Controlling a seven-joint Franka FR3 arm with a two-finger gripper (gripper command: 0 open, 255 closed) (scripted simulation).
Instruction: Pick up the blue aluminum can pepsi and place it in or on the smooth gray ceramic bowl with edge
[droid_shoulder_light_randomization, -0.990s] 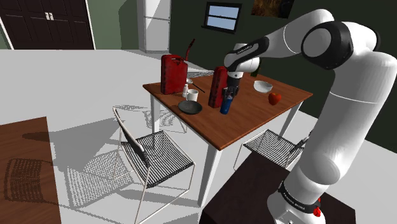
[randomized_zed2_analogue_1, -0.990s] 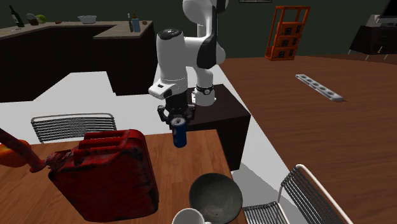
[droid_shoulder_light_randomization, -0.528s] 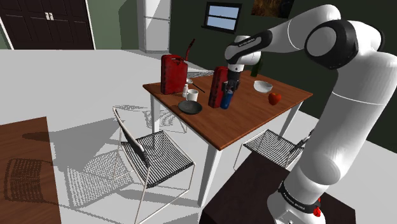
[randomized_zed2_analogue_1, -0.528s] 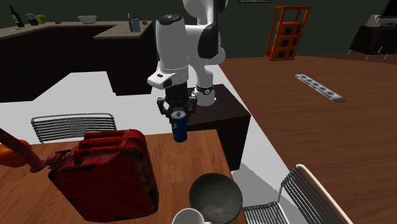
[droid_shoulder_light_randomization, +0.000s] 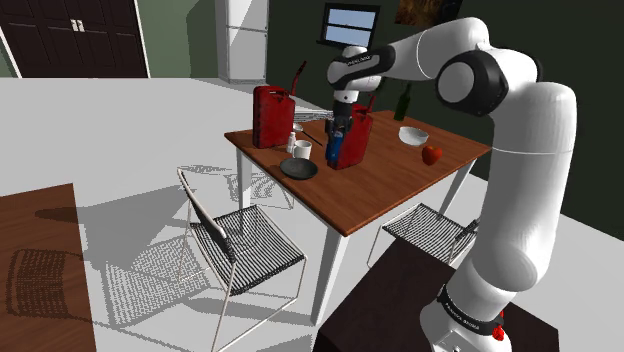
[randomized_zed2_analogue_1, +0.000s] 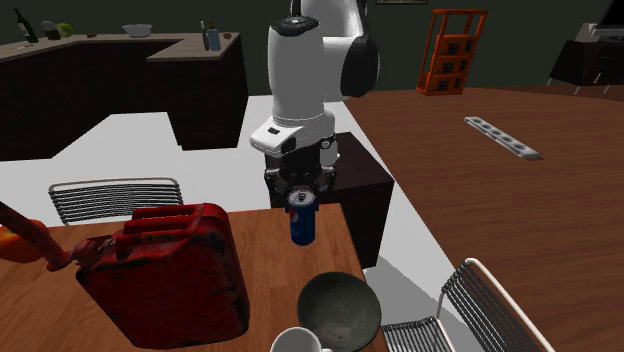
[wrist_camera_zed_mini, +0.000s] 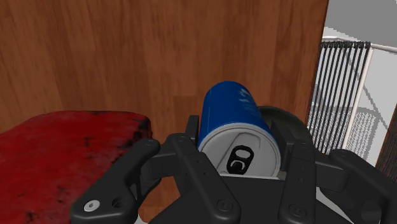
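Can (randomized_zed2_analogue_1: 302, 224) is being held upright by the gripper (randomized_zed2_analogue_1: 299, 192), the fingers (wrist_camera_zed_mini: 289, 135) being closed on its sides just below the top rim. The can is being carried over the table (randomized_zed2_analogue_1: 262, 255); whether it touches the surface cannot be told. Bowl (randomized_zed2_analogue_1: 340, 308) is being kept on the table, apart from the can, toward the second exterior view's bottom edge. A red canister (randomized_zed2_analogue_1: 165, 265) is being seen beside the bowl, on that view's left.
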